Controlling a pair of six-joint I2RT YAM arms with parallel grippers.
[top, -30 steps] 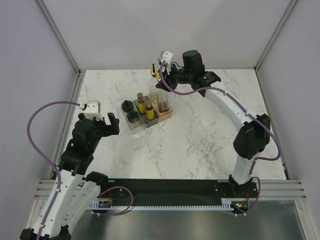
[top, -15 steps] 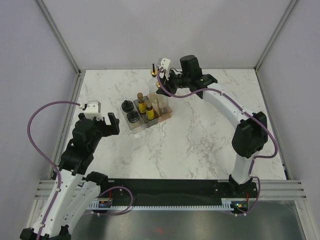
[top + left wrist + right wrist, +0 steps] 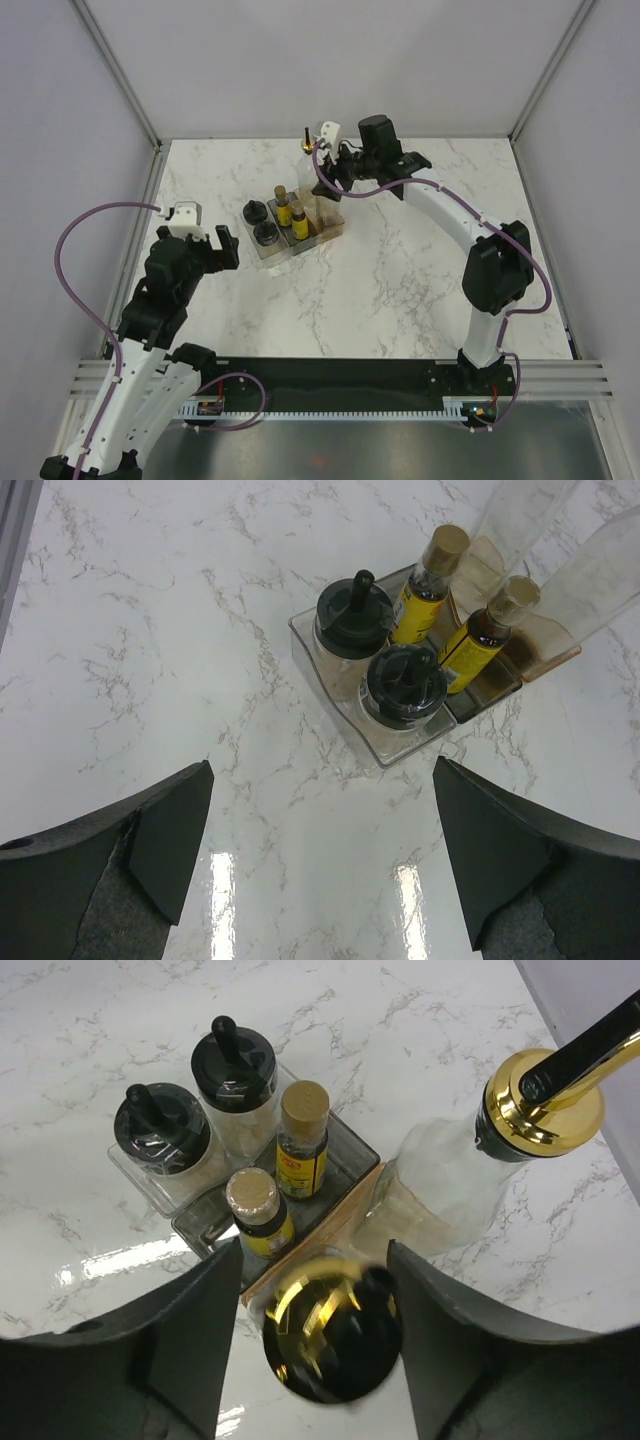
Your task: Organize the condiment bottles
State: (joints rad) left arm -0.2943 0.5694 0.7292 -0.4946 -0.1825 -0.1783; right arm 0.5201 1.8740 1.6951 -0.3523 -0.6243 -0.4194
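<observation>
Two black-lidded jars (image 3: 233, 1065) (image 3: 160, 1125) stand in the clear bin (image 3: 330, 695). Both yellow bottles (image 3: 302, 1140) (image 3: 255, 1210) sit in the grey bin (image 3: 345, 1172). One tall clear bottle (image 3: 440, 1190) with a gold spout stands at the orange bin (image 3: 545, 655). The other tall bottle's gold pourer top (image 3: 325, 1335) shows blurred between the fingers of my right gripper (image 3: 315, 1330), whose jaws stand apart with a gap on the left side. My left gripper (image 3: 320, 860) hangs wide open over bare table, short of the bins.
The three bins sit side by side near the middle of the marble table (image 3: 400, 270). A metal frame post (image 3: 150, 140) and the grey walls close in the back and sides. A purple cable (image 3: 90, 225) loops off the left arm.
My right gripper has come down a little toward the orange bin with the tall bottle, and its jaws have parted. The left arm has not moved.
</observation>
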